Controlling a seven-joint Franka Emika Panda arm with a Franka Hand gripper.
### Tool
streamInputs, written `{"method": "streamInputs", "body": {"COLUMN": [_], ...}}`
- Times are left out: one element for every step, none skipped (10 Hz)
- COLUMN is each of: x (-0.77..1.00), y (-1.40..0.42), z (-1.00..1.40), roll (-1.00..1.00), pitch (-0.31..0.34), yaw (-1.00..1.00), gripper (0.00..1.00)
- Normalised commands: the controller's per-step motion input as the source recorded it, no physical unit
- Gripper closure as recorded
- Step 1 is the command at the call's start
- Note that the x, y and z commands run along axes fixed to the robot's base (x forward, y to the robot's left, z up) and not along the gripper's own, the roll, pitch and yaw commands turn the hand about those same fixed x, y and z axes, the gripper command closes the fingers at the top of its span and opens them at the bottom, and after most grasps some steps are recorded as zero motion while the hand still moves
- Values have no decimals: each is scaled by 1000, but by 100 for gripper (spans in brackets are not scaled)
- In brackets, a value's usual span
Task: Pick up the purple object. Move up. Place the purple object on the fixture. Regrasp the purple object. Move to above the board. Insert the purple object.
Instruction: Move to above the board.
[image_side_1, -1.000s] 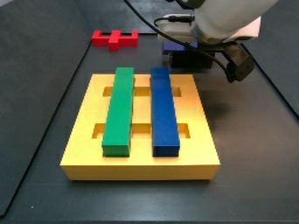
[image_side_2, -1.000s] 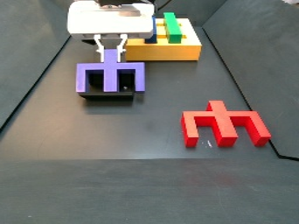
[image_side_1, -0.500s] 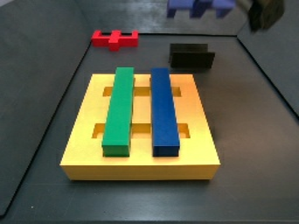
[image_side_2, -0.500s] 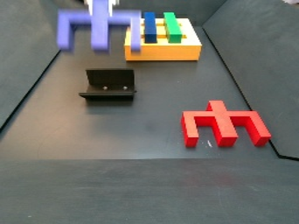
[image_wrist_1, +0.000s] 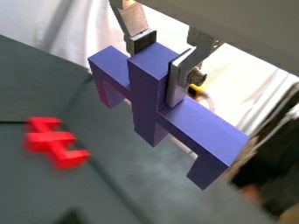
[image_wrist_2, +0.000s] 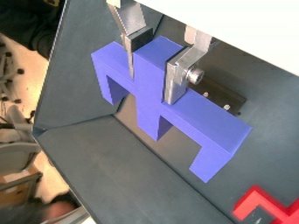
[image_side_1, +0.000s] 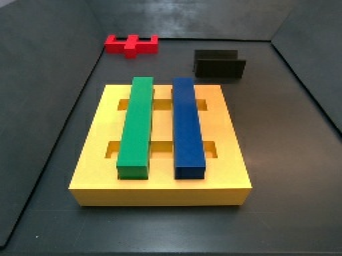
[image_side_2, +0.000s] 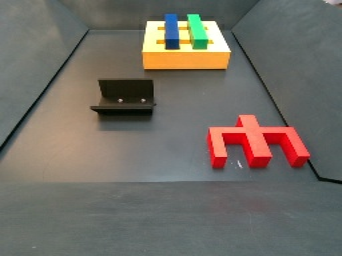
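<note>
Hand seen only in both wrist views, clamped on purple object; silver fingers pressed against its central stem, piece carried clear of desk. Hand and purple object outside both side views. Fixture left bare on desk. Board with green bar and blue bar seated in slots. Red piece lying apart from fixture.

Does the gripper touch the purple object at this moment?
Touching. In both wrist views the gripper has its fingers pressed against both sides of the purple object's middle bar, no gap.
</note>
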Motion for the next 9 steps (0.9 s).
{"method": "streamInputs", "body": {"x": [-959,-1024,-1035,-1016,-634,-370,-188,-141,-108], "y": [-1400,-1400,-1400,-1400,-818,-444,-197,-108,-50], "z": [286,286,266,276,152,66,49,26,5], "roll": [-1000,-1000,-1000,-1000,-1000,-1000,-1000,-1000,-1000], "pitch": [76,62,64,62,57,54,47,36,18], "yaw": [-30,-20,-11,-10,2,4,9,2,7], "gripper": [100,100,100,100,100,100,100,100,100]}}
